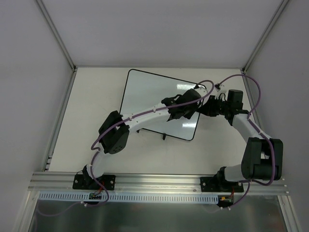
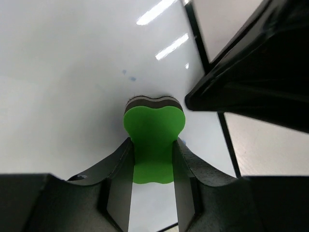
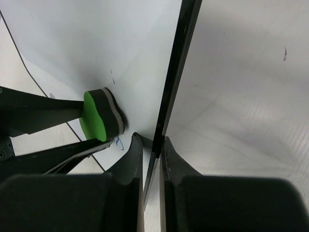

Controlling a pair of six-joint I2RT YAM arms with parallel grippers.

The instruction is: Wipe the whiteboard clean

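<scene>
At the near edge of the pale tabletop (image 1: 91,111), the two arms are bolted side by side, and both reach away to one spot. The left fingers (image 2: 118,183) pinch a small green foam block (image 2: 153,128) backed with a grey-and-black felt layer. Its felt face is pressed against the large flat white rectangular whiteboard (image 1: 145,96), which has a thin black rim. Just beside the block, the right fingers (image 3: 130,162) are pressed together on the whiteboard's right rim, one finger on each side of the black edge. A few faint blue specks (image 2: 128,75) show on the white surface just beyond the block. The whiteboard rests askew on the middle of the tabletop, somewhat toward the right. Plain grey walls (image 1: 159,29) stand behind.
</scene>
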